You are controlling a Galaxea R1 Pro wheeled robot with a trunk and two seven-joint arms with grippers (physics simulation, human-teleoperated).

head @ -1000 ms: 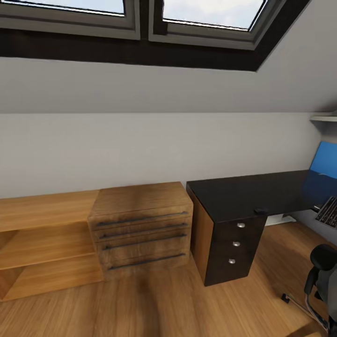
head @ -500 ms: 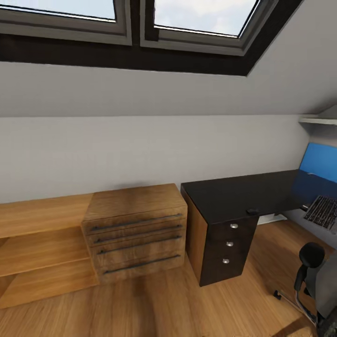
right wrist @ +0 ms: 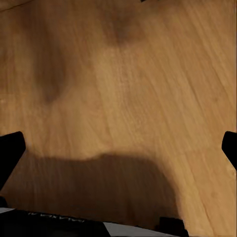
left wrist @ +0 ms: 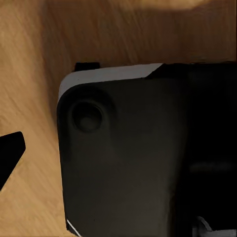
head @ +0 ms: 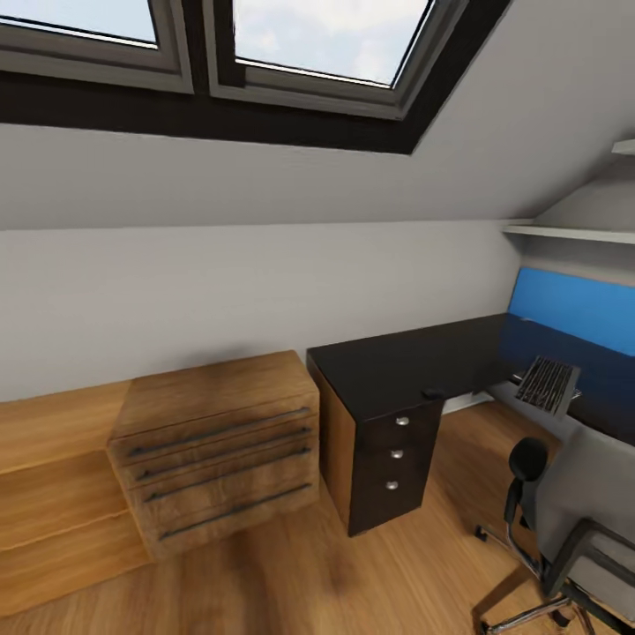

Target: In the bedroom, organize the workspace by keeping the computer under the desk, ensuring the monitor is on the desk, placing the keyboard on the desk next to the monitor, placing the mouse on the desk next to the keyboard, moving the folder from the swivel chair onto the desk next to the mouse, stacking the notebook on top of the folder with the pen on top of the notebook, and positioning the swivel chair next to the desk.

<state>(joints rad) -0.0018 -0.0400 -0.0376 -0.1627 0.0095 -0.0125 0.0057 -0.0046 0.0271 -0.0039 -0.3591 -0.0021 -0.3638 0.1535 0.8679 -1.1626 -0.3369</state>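
- Writing: in the right wrist view a strip of pale lettering runs along the dark robot body at the frame edge, too blurred and cut off to read. No other label or brand can be read.
- The desk stands against the grey wall at the right of the head view, its glossy black top running into the corner; its black drawer unit with three silver knobs faces the room.
- The mouse lies on the desk at the front edge, just above the drawer unit.
- The keyboard lies further right on the desk, tilted, below the blue wall panel.
- The swivel chair stands on the wooden floor near the desk at the lower right, grey back and black armrest towards the camera.
- A light wooden dresser with four drawers stands just left of the desk, beside a low wooden shelf.
- Right gripper: its two dark fingertips sit at opposite edges of its wrist view, jaws spread wide with only floor between them, holding nothing.
- Left gripper: one dark fingertip shows over floor beside the dark robot base; I cannot tell how its jaws stand.
- Both wrist cameras look at floor, well apart from the desk's things.
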